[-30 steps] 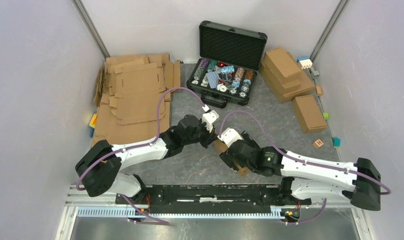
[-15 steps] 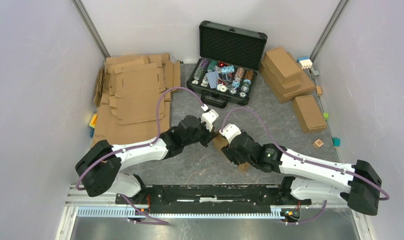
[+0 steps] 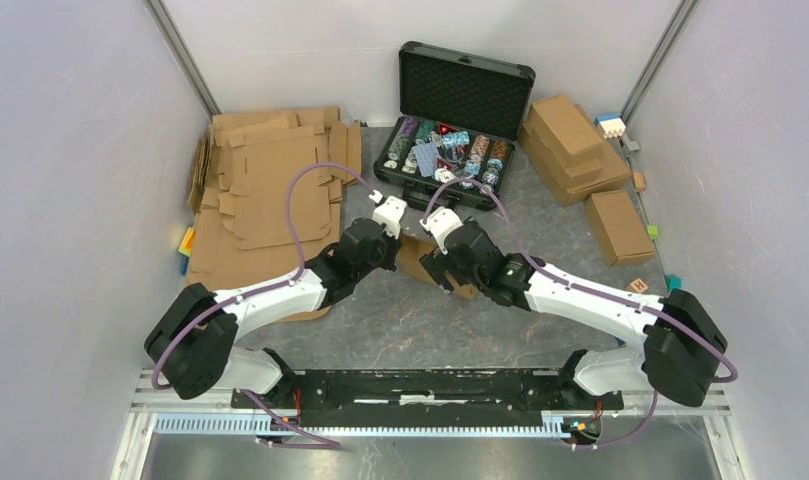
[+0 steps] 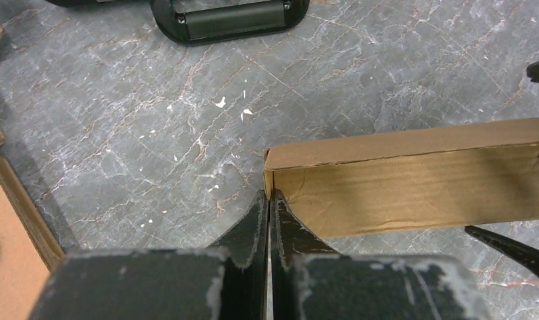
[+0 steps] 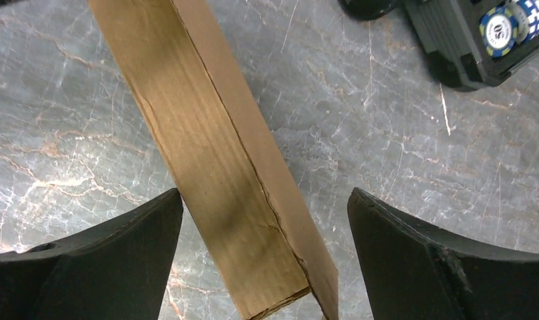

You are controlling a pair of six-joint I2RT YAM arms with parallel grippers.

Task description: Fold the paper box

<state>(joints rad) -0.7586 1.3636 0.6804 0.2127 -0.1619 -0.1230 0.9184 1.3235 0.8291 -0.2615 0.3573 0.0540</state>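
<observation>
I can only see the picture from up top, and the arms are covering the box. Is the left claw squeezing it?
Observer: The left wrist camera shows the left gripper shut, its fingertips right at one corner of the paper box. I cannot tell whether any cardboard is pinched.
Kid: What about the right claw?
Observer: The right gripper is wide open. The box runs between its fingers, and one finger is clearly not touching it.
Kid: Is the box ripped?
Observer: I see no rip, only a ragged crease along its long edge.
</observation>
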